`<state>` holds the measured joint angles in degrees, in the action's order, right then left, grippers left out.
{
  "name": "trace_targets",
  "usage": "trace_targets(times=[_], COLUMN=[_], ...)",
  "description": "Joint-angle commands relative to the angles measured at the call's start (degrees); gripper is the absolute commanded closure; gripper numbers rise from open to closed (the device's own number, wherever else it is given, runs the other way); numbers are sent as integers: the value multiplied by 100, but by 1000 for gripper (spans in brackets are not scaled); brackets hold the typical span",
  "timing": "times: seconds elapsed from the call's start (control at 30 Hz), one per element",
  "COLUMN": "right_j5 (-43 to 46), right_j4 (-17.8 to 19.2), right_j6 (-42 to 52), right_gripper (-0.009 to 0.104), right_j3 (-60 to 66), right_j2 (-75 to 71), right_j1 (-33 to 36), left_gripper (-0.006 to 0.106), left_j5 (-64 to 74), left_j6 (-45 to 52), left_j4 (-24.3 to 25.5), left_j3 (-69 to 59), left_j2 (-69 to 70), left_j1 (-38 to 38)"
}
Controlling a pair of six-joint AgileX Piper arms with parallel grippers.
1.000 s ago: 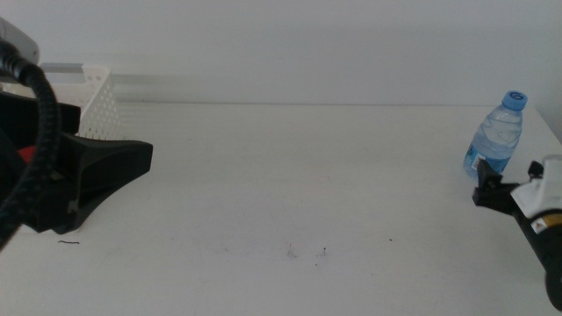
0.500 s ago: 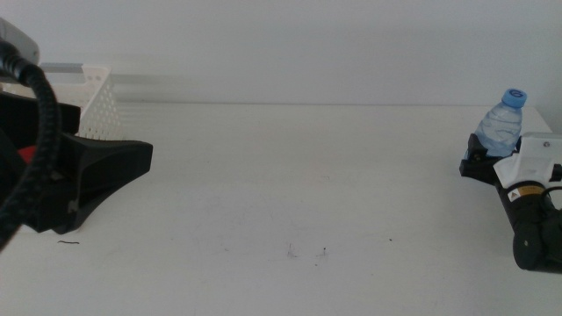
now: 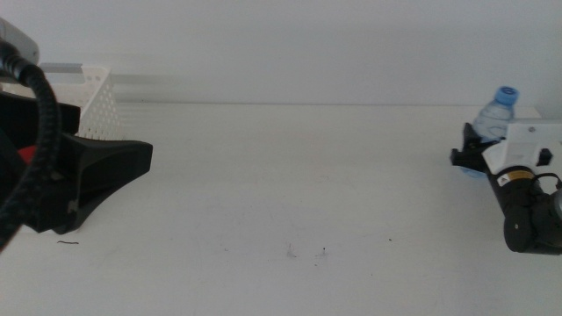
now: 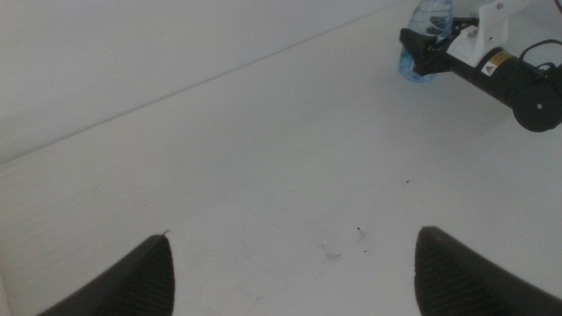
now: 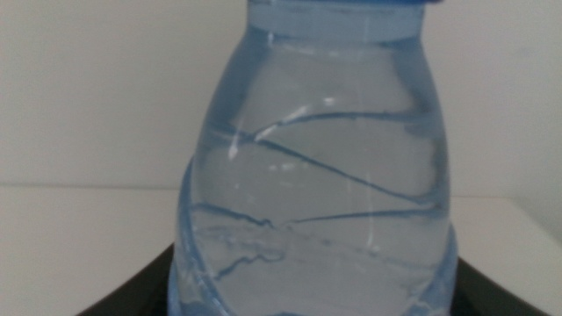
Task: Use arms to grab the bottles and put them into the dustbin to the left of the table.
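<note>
The right hand [image 3: 465, 151] grips the bottle [image 3: 493, 114] at the bench's [image 3: 290, 175] right edge. The left hand [image 4: 290, 263] waits unclenched, by the bin [image 3: 95, 101].

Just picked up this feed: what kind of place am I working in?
Probably a bare lab test bench: a plain white tabletop against a blank wall, a white perforated plastic basket, and the right hand around a clear blue-capped water bottle.

Background: plain white wall [image 3: 290, 44] fills the upper third of the middle view, unmarked. It meets the surface below along a straight horizontal line across the frame. Lighting even and diffuse; soft grey shading at upper left. No windows or furniture visible.
</note>
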<state>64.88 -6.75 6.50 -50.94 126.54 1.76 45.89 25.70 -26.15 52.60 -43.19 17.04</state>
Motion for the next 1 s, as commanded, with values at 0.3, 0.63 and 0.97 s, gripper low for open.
trace_targets(times=[0.3,0.63,0.97], right_j5=[-1320,-2032,-2741], right_j4=[1235,1258,1128], right_j6=[-996,-948,-834], right_gripper=[97,97,59], right_j3=[-1323,-2624,-2866], right_j2=[-626,463,705], right_j1=[2133,3485,3650], left_gripper=[7,7,7], left_j5=[-90,-90,-90], left_j6=[-51,-51,-51], left_j4=[-23,-23,-23], left_j3=[12,12,12], left_j2=[29,29,29], left_j1=[17,17,17])
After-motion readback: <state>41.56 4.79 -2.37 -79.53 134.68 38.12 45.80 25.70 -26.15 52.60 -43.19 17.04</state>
